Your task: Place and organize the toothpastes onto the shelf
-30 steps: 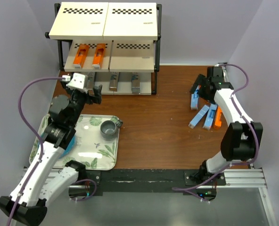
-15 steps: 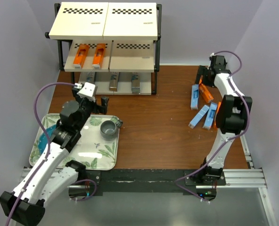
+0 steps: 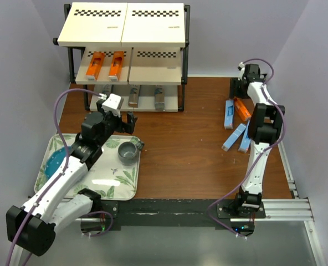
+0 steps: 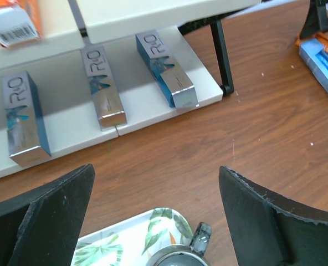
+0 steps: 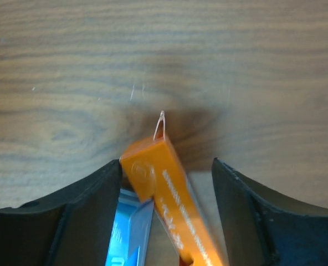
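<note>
Orange box (image 5: 158,177): flat on the table (image 3: 180,144) at far right, well apart from the shelf (image 3: 125,25); its end sits between the right gripper's fingers.
Right gripper (image 5: 167,164): down over that end, fingers half-narrowed; left finger at the box's edge, a gap showing on the other side, no clamp yet.
Change, right: a second ago it hung wide over the loose pile; now it's further back and closing in.
Blue boxes (image 3: 229,113): loose beside the orange one, unmoved.
On the shelf: two orange on the middle tier (image 3: 97,65), three metallic boxes (image 4: 100,88) on the bottom.
Writing: "RO" on each metallic box; a barcode on one shelved orange end.
Left gripper (image 4: 155,172): spread wide, empty, above the tray (image 3: 97,177) edge.
Change, left: it's swung right, away from the shelf front.
</note>
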Controlling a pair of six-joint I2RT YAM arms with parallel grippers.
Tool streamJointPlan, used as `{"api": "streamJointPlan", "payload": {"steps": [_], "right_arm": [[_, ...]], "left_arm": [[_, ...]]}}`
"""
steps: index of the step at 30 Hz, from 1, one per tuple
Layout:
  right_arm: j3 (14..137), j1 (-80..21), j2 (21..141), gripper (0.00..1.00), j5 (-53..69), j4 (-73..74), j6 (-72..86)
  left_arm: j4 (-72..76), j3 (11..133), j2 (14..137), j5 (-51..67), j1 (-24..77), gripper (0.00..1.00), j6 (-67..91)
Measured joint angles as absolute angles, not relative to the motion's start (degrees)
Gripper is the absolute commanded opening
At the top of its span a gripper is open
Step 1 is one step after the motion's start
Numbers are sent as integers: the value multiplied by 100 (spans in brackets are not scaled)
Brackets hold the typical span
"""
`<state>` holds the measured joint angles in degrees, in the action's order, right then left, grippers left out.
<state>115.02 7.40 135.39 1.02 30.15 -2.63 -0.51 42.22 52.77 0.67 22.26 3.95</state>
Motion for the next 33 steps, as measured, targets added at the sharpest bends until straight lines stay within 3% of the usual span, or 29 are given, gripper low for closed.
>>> {"api": "streamJointPlan", "payload": {"steps": [7,13,24,33], "right_arm": [[11601,740,13699,52,108,3124,-353],[11601,742,13699,32,75,3181,-395],[10836,742,13039,30,-231,3035,228],[9515,740,10868,32,-130,2576,1704]], "left_arm": [[-45,4254,5568,303,2226,100,491],[-8,4265,5682,489,2228,100,541],[379,4263,5677,923,2228,100,631],[1288,4228,5872,1323,2530,100,1138]]}}
